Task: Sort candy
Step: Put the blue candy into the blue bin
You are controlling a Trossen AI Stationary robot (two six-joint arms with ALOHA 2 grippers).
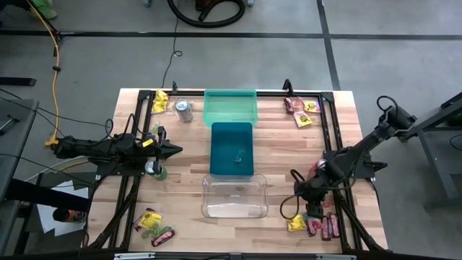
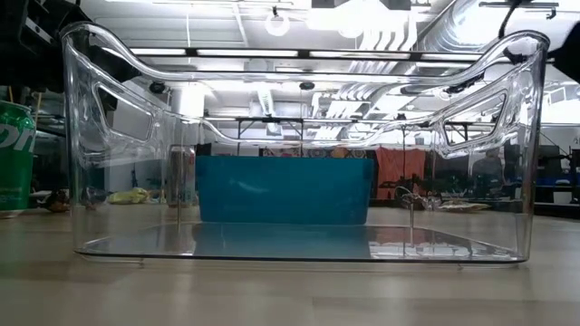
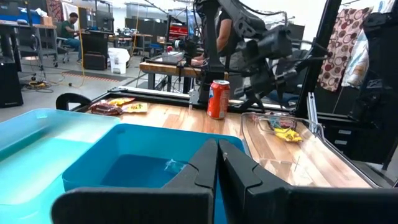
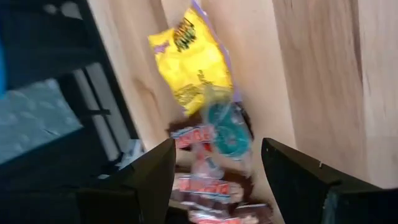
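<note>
Candy lies in four piles at the table's corners: far left (image 1: 160, 100), far right (image 1: 303, 112), near left (image 1: 154, 227) and near right (image 1: 315, 224). My right gripper (image 1: 310, 210) is open and points down over the near right pile. In the right wrist view its fingers (image 4: 217, 180) stand on either side of dark red-brown bars (image 4: 200, 186), with a teal packet (image 4: 227, 132) and a yellow packet (image 4: 191, 61) just beyond. I see no touch. My left gripper (image 1: 175, 150) is shut and empty, level, left of the teal bin (image 1: 232, 148).
Three bins stand in a row down the table's middle: green (image 1: 231, 107) farthest, teal, and clear (image 1: 234, 196) nearest. A silver can (image 1: 184, 110) stands far left, a green can (image 1: 156, 170) below my left gripper, and a red can (image 3: 217, 98) beside my right arm. A black frame edges the table.
</note>
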